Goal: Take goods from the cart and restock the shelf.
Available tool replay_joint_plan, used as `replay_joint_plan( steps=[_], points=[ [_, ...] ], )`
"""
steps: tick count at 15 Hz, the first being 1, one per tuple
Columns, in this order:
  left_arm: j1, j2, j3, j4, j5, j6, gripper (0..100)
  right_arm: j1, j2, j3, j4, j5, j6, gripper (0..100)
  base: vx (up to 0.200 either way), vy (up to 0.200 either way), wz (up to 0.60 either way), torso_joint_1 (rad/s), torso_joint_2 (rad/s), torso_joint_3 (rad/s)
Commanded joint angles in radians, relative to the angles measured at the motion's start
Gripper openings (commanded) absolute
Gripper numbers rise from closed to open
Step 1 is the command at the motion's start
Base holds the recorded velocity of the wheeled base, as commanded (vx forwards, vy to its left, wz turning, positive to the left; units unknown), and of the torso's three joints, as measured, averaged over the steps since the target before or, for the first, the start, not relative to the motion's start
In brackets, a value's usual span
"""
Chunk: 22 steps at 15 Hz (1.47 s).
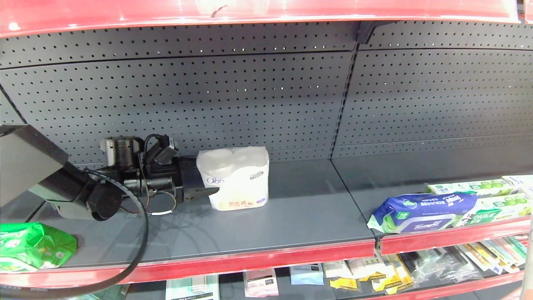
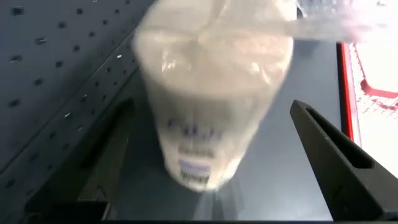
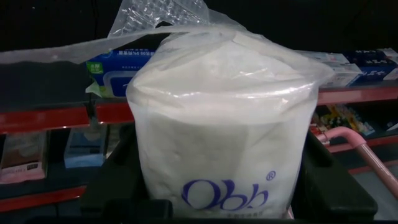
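A white toilet paper pack [image 1: 233, 177] stands upright on the grey shelf [image 1: 291, 216], near the pegboard back. My left gripper [image 1: 204, 177] is open at its left side, one finger in front and one behind. In the left wrist view this pack [image 2: 211, 93] stands between the spread fingers [image 2: 336, 162], with a gap on each side. A second toilet paper pack [image 3: 224, 137], wrapped in clear plastic, sits in my right gripper [image 3: 221, 180], which is shut on it, with dark fingers [image 3: 326, 177] on both sides.
A green pack [image 1: 33, 246] lies at the shelf's left front corner. A blue wipes pack [image 1: 420, 212] and green-white boxes [image 1: 479, 187] lie on the right section. Small goods fill the lower shelf [image 1: 374, 271]. A pink cart handle [image 3: 367, 155] shows behind the held pack.
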Motion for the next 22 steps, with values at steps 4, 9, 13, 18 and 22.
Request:
replay_joint_plan(
  steps=[4, 9, 13, 18, 22],
  points=[
    [-0.060, 0.043, -0.058, -0.004, 0.001, -0.071, 100, 0.000, 0.001, 0.004, 0.000, 0.000, -0.001, 0, 0.000, 0.000, 0.00, 0.000, 0.00, 0.000],
    [-0.092, 0.099, -0.122, -0.048, 0.041, -0.115, 100, 0.000, 0.017, -0.001, -0.001, 0.000, -0.001, 0, 0.000, 0.000, 0.00, 0.000, 0.00, 0.000],
    [-0.112, 0.119, -0.136, -0.051, 0.044, -0.131, 100, 0.000, 0.021, -0.001, -0.001, 0.000, 0.001, 0, 0.000, 0.000, 0.00, 0.000, 0.00, 0.000],
    [-0.113, 0.123, -0.144, -0.051, 0.049, -0.137, 0, 0.000, 0.029, -0.001, -0.001, 0.000, 0.001, 0, 0.000, 0.000, 0.00, 0.000, 0.00, 0.000],
    [-0.112, 0.071, -0.101, -0.050, 0.038, -0.146, 0, 0.000, 0.031, -0.002, -0.001, 0.000, 0.001, 0, 0.000, 0.000, 0.00, 0.000, 0.00, 0.000]
  ],
)
